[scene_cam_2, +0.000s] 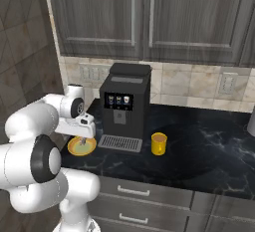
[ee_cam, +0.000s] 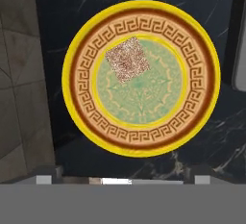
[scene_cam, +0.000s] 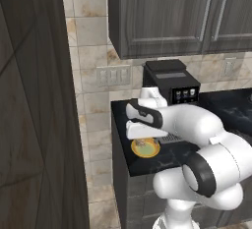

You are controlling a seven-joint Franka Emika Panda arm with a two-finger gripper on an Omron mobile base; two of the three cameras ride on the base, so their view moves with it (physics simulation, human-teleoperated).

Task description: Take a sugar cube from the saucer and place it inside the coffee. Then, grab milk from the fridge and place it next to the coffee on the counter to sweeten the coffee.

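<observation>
The saucer (ee_cam: 141, 139) lies on the black counter (scene_cam_2: 209, 146), yellow-rimmed with a pale green centre. On that centre, toward its upper left, rests the speckled reddish-brown sugar cube (ee_cam: 127, 59). My gripper (ee_cam: 122, 177) hangs straight above the saucer, open, its fingertips (ee_cam: 45, 176) spread wide with nothing between them. From the base cameras the hand hovers just over the saucer (scene_cam: 146, 149) (scene_cam_2: 82, 147) at the counter's left end. The coffee, a small yellow mug (scene_cam_2: 159, 144), stands right of the machine's drip tray. The milk and the fridge are out of view.
A big black coffee machine (scene_cam_2: 124, 105) stands just right of the saucer, with its grated drip tray (scene_cam_2: 119, 143) in front. Dark wall cabinets (scene_cam_2: 149, 17) hang above. A tall dark panel (scene_cam: 29, 105) rises left of the counter's end. Drawers (scene_cam_2: 134, 192) sit below the worktop.
</observation>
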